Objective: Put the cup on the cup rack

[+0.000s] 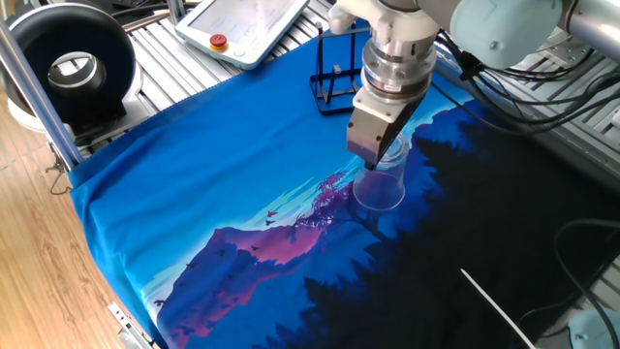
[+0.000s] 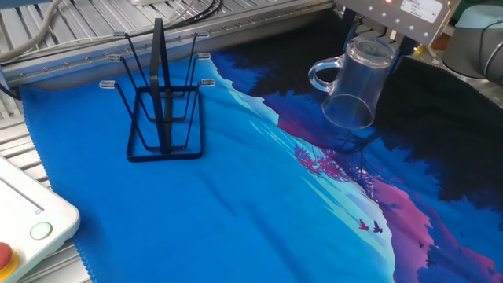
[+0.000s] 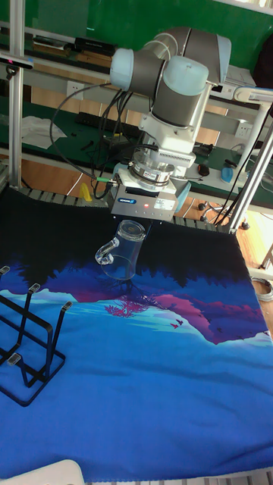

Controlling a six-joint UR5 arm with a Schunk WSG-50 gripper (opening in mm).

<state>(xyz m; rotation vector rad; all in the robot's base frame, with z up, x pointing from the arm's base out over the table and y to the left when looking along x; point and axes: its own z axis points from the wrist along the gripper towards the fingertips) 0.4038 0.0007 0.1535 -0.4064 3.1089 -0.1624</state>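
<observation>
Between the gripper [image 2: 376,41], which carries the cup [image 2: 356,85] above the cloth [image 2: 236,196], and the cup rack [image 2: 161,102] lies only flat cloth. The upright pegs of the rack are the only obstacle there. A white pendant [image 2: 27,220] lies at the cloth edge, well apart from that way.
</observation>
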